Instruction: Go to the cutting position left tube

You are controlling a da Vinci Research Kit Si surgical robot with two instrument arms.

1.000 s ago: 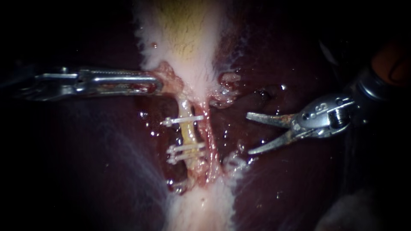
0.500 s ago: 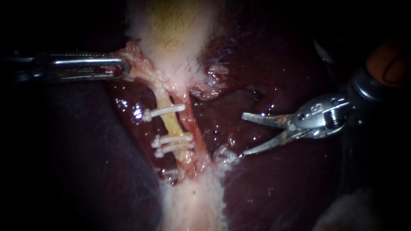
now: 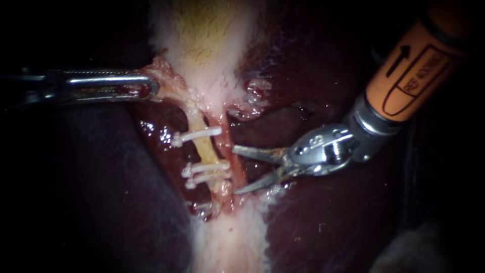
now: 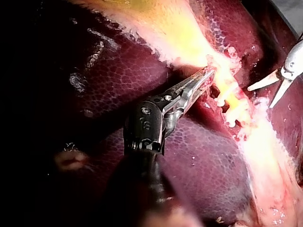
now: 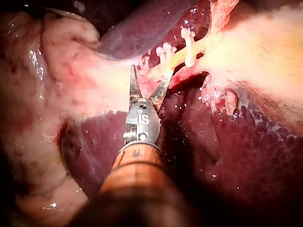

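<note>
White clips mark the left tube: one upper, two lower, on a yellow strand lying over the dark liver. Left instrument: jaws clamped on a tissue flap at the tube's upper end. Right instrument: blades spread wide, gripping nothing. Its tips are just right of the clipped stretch, the upper one level with the gap between clips. Can't tell if they touch the reddish strand there.
</note>
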